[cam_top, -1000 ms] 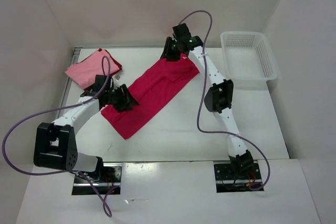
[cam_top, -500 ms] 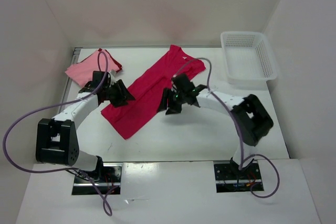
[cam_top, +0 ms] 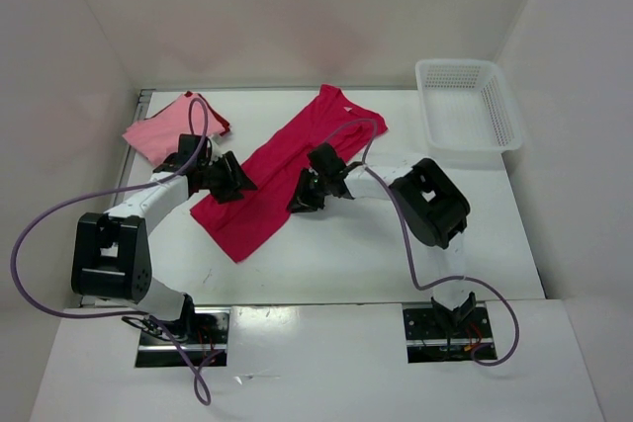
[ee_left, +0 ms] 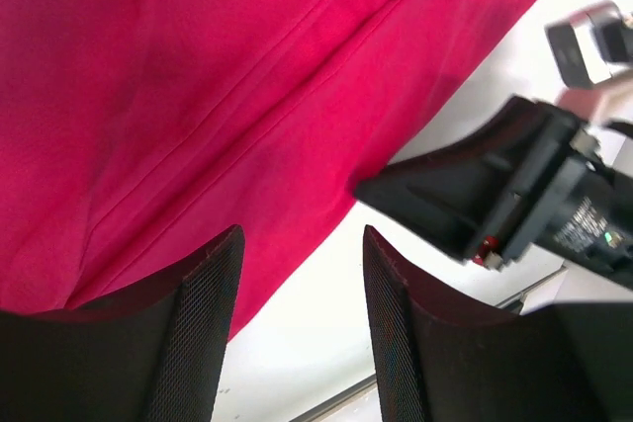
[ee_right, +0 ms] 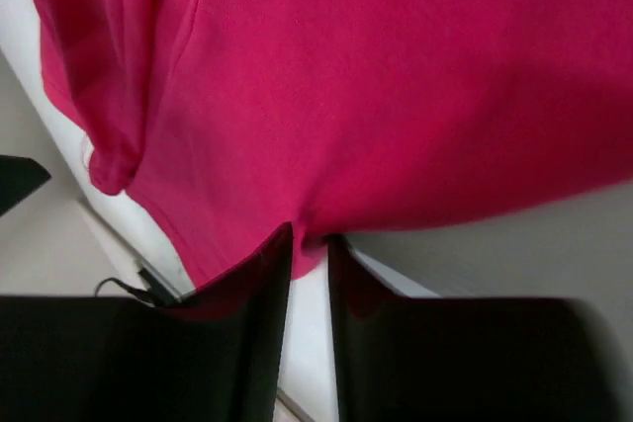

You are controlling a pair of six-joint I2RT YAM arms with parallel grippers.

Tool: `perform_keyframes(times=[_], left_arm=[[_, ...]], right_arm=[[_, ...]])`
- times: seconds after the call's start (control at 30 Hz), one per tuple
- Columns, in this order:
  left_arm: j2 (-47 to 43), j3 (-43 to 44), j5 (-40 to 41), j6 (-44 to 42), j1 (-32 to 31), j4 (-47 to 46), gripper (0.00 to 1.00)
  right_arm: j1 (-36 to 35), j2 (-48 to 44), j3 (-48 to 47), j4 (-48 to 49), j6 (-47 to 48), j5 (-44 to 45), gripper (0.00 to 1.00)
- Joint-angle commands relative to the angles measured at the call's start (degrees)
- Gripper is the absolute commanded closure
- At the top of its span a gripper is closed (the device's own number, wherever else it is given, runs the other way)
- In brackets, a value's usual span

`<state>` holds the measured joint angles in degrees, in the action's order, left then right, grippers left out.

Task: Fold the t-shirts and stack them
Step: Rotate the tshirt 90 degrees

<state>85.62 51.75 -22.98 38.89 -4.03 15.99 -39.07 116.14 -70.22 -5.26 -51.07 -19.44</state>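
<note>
A crimson-magenta t-shirt [cam_top: 282,170] lies flat and slantwise across the table. My left gripper [cam_top: 237,183] hovers at its left edge; in the left wrist view that gripper [ee_left: 302,236] stands open, with the shirt's edge [ee_left: 247,126] by the left finger and bare table in the gap. My right gripper [cam_top: 297,203] sits at the shirt's right edge, and in the right wrist view its jaws [ee_right: 310,236] are closed narrow on a puckered bit of the hem. A folded light pink t-shirt [cam_top: 163,127] rests on a dark red one [cam_top: 220,124] at the far left.
A white mesh basket [cam_top: 506,118] stands at the far right. The right arm's elbow [cam_top: 432,203] rises over the table's right half. White walls enclose the table on three sides. The right gripper's black body [ee_left: 495,195] shows close by in the left wrist view.
The right gripper swung down from over the shirt's far end to the shirt's right edge and narrowed its jaws on the hem. The far end now lies spread. The left arm barely moved.
</note>
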Motion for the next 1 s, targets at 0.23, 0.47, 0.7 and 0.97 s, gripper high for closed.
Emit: perform_keyframes(times=[0.23, 0.47, 0.7, 0.97], left_arm=[[0.68, 5.47, 0.83, -4.17, -2.38, 0.53, 0.41], [5.95, 7.22, 1.36, -5.31, -4.31, 0.54, 0.41], [2.71, 1.26, 2.15, -6.55, -8.26, 2.56, 0.40], [-8.27, -9.90, 11.27, 1.70, -11.52, 5.11, 0.58]], right_arm=[[2.50, -4.85, 4.18, -8.88, 7.36, 3.80, 1.00], [13.03, -19.35, 17.21, -22.14, 20.12, -0.86, 1.00], [21.29, -24.55, 16.70, -19.37, 18.91, -0.07, 0.50], [26.50, -12.18, 5.64, -10.04, 18.90, -0.78, 0.70]])
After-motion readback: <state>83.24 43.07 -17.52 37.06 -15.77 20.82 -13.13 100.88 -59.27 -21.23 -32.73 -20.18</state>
